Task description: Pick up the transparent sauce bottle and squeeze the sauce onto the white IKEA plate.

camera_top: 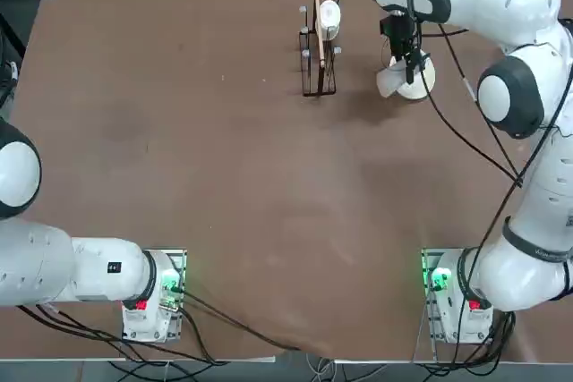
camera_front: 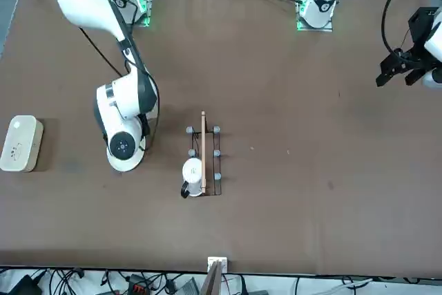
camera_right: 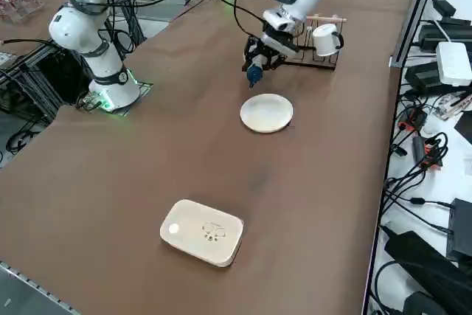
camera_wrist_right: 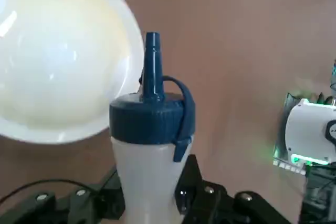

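Observation:
My right gripper point(camera_wrist_right: 149, 195) is shut on the transparent sauce bottle point(camera_wrist_right: 147, 171), a pale translucent body with a blue cap and nozzle point(camera_wrist_right: 152, 66). The bottle is held upside down with its nozzle pointing down at the rim of the white IKEA plate point(camera_wrist_right: 58, 61). From the right side, the gripper point(camera_right: 259, 57) hangs just above the plate's point(camera_right: 267, 113) far edge, with the bottle's blue cap point(camera_right: 254, 74) below it. From overhead, the gripper point(camera_top: 407, 58) and the bottle point(camera_top: 391, 82) cover part of the plate point(camera_top: 423, 82). In the front view the arm's wrist hides most of the plate point(camera_front: 129, 164).
A wire rack with a wooden bar and a white mug point(camera_top: 320, 42) stands close beside the plate toward the table's middle point(camera_right: 318, 40). A white rounded-rectangular box point(camera_right: 203, 232) lies near the table's right edge point(camera_front: 21, 144). Brown tabletop stretches between plate and box.

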`<action>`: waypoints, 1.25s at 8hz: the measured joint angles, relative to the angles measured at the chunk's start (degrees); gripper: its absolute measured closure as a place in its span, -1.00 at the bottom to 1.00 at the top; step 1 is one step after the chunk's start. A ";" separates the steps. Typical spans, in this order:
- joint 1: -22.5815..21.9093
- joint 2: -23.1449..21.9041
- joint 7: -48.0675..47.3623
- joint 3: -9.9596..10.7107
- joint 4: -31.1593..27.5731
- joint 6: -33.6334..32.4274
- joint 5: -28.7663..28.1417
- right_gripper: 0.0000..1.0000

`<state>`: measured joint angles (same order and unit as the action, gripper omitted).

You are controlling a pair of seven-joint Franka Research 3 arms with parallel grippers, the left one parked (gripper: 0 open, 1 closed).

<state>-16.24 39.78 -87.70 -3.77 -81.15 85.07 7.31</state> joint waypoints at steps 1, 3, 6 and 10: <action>0.01 0.84 3.42 0.00 0.01 0.21 -0.89 0.12; 0.15 1.71 11.46 0.02 0.03 0.36 -3.49 0.12; 0.55 3.51 23.37 0.07 0.05 0.36 -6.24 0.12; 1.03 4.98 32.08 0.08 0.05 0.36 -7.73 0.12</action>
<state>-15.21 44.76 -55.62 -3.69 -81.09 85.42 -0.42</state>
